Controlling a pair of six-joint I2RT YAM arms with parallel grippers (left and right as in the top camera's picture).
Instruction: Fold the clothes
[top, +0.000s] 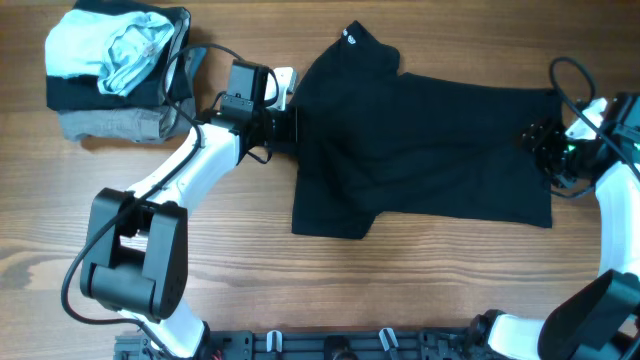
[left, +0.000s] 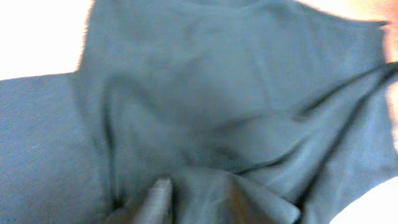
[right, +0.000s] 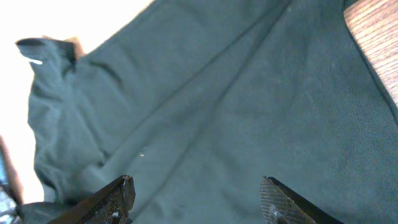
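Wood-grain worktop (top: 420, 290), brown and streaked with darker lines, carries everything.

The right claw (right: 196, 186) stands wide apart in its wrist view. Its two dark metal fingers (right: 118, 194) have ridged inner faces, and nothing is held between them. They hang over the hem end of the black T-shirt (top: 430, 150). From overhead, this claw sits at the shirt's right edge.

The left claw (top: 285, 125) is at the shirt's left edge, by the shoulder. Its wrist view shows two blurred dark fingertips (left: 158, 194) with cloth bunched up around them. This claw is partly open, but I cannot tell whether it has the cloth.

The shirt lies across the middle of the worktop, collar to the left and hem to the right. It is soft matte knit, mostly flat, with long shallow creases running along the body. The near sleeve spreads toward the front edge, and the far sleeve is folded up by the collar. A small white mark (top: 350, 35) shows at the end of the far sleeve, too small to read.

Well apart, in the far left corner, sits a stack of clothes (top: 115, 70). A crumpled pale blue piece (top: 105, 50) lies on top of a black layer (top: 70, 95), with a folded grey one (top: 110, 125) underneath.
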